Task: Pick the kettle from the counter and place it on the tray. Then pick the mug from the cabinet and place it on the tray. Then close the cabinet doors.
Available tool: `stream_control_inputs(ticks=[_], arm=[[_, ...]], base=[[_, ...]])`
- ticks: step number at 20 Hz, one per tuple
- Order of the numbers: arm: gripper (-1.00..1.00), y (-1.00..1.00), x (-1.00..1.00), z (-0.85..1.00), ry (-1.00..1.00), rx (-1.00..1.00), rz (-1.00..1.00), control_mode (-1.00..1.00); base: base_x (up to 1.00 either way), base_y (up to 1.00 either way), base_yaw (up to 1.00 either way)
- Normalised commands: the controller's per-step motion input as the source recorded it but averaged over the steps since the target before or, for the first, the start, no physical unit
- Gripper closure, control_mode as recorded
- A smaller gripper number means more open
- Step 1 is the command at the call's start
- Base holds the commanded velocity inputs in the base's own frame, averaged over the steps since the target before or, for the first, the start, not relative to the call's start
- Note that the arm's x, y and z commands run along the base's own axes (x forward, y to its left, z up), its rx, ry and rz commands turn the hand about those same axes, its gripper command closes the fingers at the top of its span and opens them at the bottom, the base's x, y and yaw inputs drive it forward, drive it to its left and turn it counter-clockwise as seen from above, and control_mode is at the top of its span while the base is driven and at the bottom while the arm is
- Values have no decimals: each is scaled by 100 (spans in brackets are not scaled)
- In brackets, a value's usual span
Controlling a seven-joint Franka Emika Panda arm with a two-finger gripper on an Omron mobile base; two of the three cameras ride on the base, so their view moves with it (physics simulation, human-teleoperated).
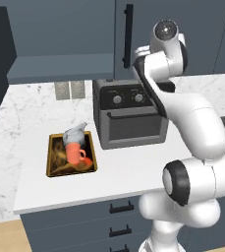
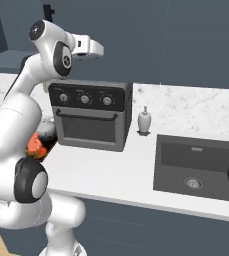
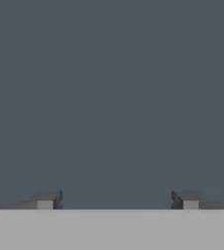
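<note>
Pincer (image 3: 117, 199) tips stand wide apart with nothing between them, facing a flat grey-blue cabinet door (image 3: 111, 97) above the black oven (image 1: 129, 113), while left of the oven the kettle (image 1: 75, 133) and mug (image 1: 75, 153) sit on the tray (image 1: 51, 160) on the bench (image 1: 119, 172).

- silver-grey kettle (image 1: 75, 134)
- orange-red mug (image 1: 74, 153)
- tray (image 1: 52, 158) with a dark brown mottled surface and golden-yellow rim
- white counter (image 1: 35, 123), grey-veined marble wall behind it
- dark grey-blue cabinet (image 1: 60, 29), black bar handle (image 1: 128, 35)
- grey oven (image 1: 128, 113), dark glass door
- dark grey sink (image 2: 196, 167)
</note>
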Motion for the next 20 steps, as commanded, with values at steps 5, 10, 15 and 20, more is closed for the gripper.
stream_control_inputs(ticks=[5, 10, 15, 20], arm=[[-100, 0, -76, -39, -17, 0, -13, -100], [-100, 12, -84, -30, -9, -2, -10, -100], [-100, 7, -9, -28, 0, -17, -1, -100], [-100, 40, -35, -22, 0, -25, -5, -100]], base=[[0, 0, 0], [0, 0, 0], [0, 0, 0], [0, 0, 0]])
